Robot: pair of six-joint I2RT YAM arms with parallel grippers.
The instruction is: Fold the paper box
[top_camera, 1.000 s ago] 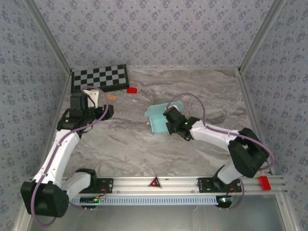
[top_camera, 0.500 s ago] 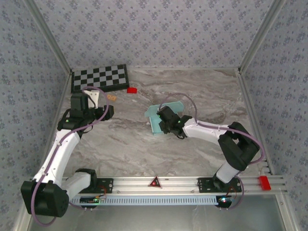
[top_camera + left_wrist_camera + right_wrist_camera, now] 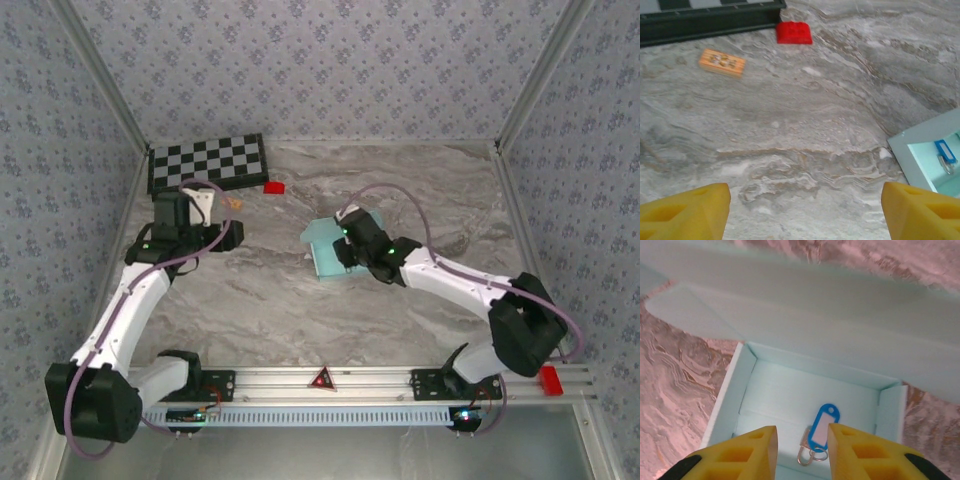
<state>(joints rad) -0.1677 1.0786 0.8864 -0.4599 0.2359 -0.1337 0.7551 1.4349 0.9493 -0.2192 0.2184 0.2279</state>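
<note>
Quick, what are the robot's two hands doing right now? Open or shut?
Left gripper: wide open, empty.
Right gripper: slightly open, empty, over the box.

Grey-and-white marbled surface (image 3: 250, 300) enclosed on three sides by walls (image 3: 320, 60) papered in a pale blue-grey floral print (metal posts (image 3: 100, 75) at the corners); an aluminium rail (image 3: 380, 380) runs along the near edge.
</note>
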